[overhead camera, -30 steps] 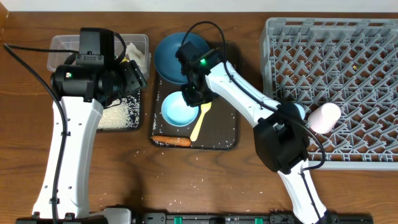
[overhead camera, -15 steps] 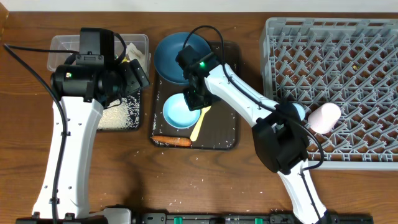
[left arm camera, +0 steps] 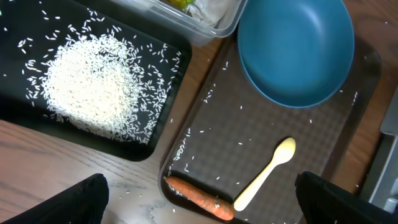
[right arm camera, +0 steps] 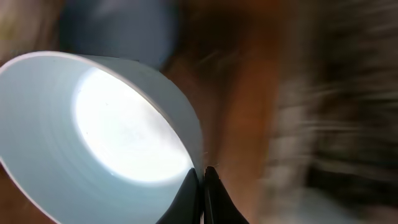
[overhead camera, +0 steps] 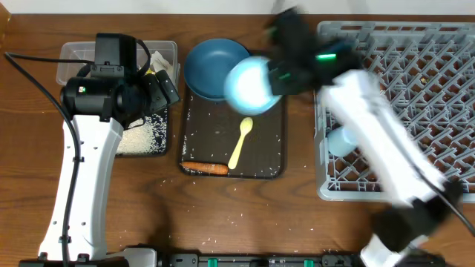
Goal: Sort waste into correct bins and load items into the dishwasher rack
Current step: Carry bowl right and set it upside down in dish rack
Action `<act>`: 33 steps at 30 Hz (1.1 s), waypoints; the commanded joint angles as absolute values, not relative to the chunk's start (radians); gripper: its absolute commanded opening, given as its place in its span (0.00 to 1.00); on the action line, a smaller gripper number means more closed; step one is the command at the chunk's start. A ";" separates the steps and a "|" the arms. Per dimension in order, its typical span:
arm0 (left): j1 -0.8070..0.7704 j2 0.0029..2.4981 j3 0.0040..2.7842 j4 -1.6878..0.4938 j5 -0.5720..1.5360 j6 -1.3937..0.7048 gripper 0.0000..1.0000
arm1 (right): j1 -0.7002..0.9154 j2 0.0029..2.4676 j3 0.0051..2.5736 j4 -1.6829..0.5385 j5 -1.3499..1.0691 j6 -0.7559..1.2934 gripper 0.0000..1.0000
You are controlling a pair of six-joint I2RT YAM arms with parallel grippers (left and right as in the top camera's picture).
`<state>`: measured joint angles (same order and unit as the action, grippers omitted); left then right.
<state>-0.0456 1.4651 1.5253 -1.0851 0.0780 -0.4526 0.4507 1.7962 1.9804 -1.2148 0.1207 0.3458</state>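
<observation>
My right gripper (right arm camera: 203, 186) is shut on the rim of the white bowl (right arm camera: 106, 143), which looks pale blue from above. The bowl (overhead camera: 251, 83) hangs blurred over the far right corner of the brown tray (overhead camera: 215, 122), left of the dishwasher rack (overhead camera: 415, 96). A light blue cup (overhead camera: 343, 139) sits in the rack. The dark blue plate (overhead camera: 211, 67), pale yellow spoon (overhead camera: 241, 141) and carrot stick (overhead camera: 206, 168) lie on the brown tray. My left gripper (left arm camera: 208, 200) is open above the black tray, holding nothing.
Rice (left arm camera: 93, 87) is piled in the black tray (left arm camera: 155, 74). Behind it stands the clear box (left arm camera: 214, 25) with paper and a wrapper inside. Loose grains dot the brown tray and the table in front of it. The right arm (overhead camera: 386, 148) stretches across the rack's left side.
The right gripper closed on the bowl's rim, lifted it off the brown tray and swung it up and to the right. The left arm stayed in place.
</observation>
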 commanded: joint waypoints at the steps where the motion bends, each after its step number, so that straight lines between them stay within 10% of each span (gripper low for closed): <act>1: -0.041 1.470 1.520 -1.089 0.066 -0.458 0.98 | 0.352 1.739 1.983 -1.225 0.530 0.381 0.01; 8: -0.041 1.470 1.520 -1.089 0.066 -0.458 0.98 | 0.236 1.753 1.982 -1.147 1.179 0.432 0.01; 33: -0.041 1.470 1.520 -1.089 0.066 -0.458 0.99 | 0.217 2.155 1.982 -1.008 1.202 0.142 0.01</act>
